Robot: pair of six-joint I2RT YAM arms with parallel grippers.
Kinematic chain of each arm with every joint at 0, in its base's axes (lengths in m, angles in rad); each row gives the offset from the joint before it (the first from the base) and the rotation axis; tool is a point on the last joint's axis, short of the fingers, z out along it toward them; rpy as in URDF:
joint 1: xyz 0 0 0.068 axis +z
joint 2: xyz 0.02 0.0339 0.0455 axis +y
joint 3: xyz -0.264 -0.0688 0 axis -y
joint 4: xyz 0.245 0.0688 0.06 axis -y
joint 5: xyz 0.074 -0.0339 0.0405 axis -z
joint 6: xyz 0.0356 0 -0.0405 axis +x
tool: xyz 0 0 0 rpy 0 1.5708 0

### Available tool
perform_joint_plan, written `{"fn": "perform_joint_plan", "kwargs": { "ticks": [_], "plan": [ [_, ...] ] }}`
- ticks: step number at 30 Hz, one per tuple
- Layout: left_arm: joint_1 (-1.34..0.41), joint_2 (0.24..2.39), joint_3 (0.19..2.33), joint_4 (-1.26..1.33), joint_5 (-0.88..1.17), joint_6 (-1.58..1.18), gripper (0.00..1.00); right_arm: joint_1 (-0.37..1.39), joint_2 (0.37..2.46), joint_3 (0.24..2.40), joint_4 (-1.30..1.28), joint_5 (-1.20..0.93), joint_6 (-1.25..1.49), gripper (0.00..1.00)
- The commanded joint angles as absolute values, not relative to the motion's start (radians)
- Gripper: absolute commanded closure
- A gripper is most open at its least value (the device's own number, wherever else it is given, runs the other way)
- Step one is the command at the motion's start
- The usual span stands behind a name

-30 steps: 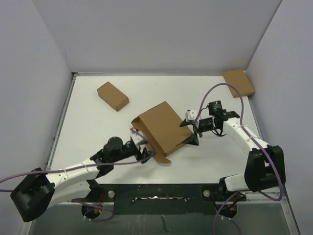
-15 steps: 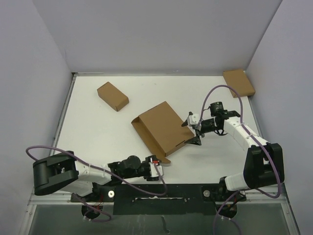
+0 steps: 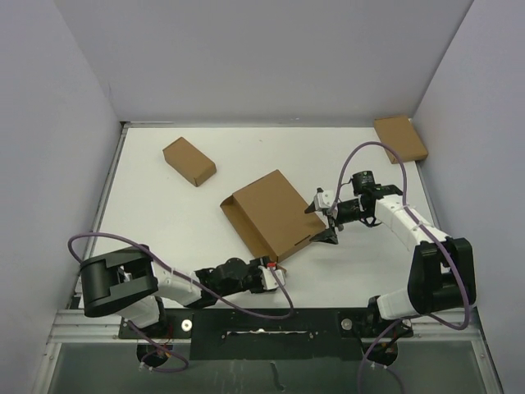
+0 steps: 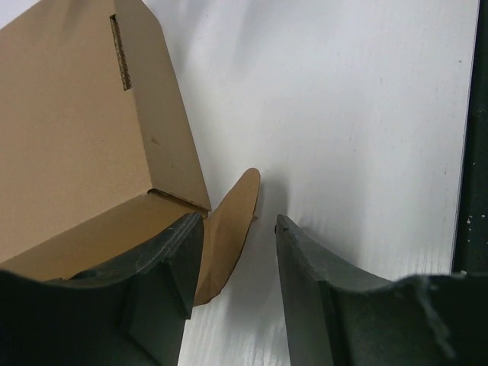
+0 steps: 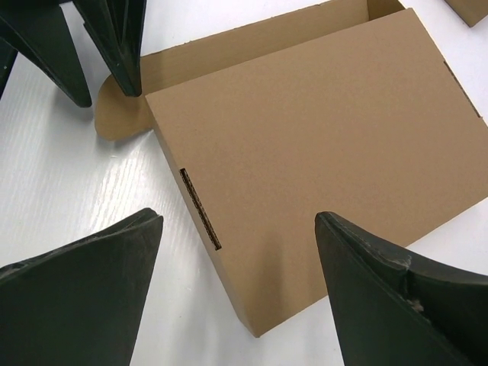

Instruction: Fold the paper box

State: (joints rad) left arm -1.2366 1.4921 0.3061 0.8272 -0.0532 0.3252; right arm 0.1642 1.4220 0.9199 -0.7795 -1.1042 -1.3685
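- Cardboard fills the middle of the white table [image 3: 164, 205]: the paper box [image 3: 275, 215] lies there partly folded, its broad top panel facing up and its long axis running from 11 to 5 o'clock in the top view.
- A strip of side wall stands open along its 8 o'clock edge.
- The left gripper [image 4: 232, 259] lies low on the table at 6 o'clock from the box, by its near corner.
- Its jaws are apart, and the box's rounded tab [image 4: 229, 236] stands up between them, close to the finger [image 4: 164, 282] on the box side and clear of the other.
- The right gripper [image 5: 236, 282] is at 3 o'clock from the box with its jaws spread wide.
- They straddle the side edge that carries a narrow slit [image 5: 200, 208]; whether they touch the cardboard cannot be told.
- One small closed cardboard box [image 3: 189, 161] sits at 10 o'clock from the paper box, well apart.
- Another small box [image 3: 401, 138] rests in the far corner at 2 o'clock.
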Motion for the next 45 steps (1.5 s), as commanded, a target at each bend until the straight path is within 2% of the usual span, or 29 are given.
{"fn": "perform_joint_plan", "kwargs": {
  "ticks": [1, 3, 9, 16, 26, 38, 45],
  "plan": [
    [-1.244, 1.524, 0.342, 0.919, -0.044, 0.319, 0.62, 0.145, 1.451, 0.978, -0.76, -1.169, -1.27, 0.16],
    [-1.244, 1.534, 0.343, 0.922, -0.055, 0.316, 0.67, 0.13, 1.477, 1.003, -0.736, -1.187, -1.146, 0.16],
    [-1.244, 1.558, 0.357, 0.927, -0.071, 0.288, 0.68, 0.087, 1.575, 1.065, -0.691, -1.216, -0.834, 0.2],
    [-1.242, 1.567, 0.356, 0.942, -0.074, 0.275, 0.75, 0.075, 1.624, 1.062, -0.553, -1.101, -0.565, 0.21],
    [-1.242, 1.579, 0.362, 0.937, -0.084, 0.258, 0.86, 0.066, 1.709, 1.099, -0.551, -1.007, -0.451, 0.3],
    [-1.237, 1.577, 0.352, 0.946, -0.102, 0.238, 0.95, 0.066, 1.762, 1.126, -0.572, -0.947, -0.426, 0.45],
    [-1.229, 1.572, 0.34, 0.953, -0.112, 0.214, 0.99, 0.065, 1.771, 1.131, -0.571, -0.901, -0.422, 0.51]
  ]
}}
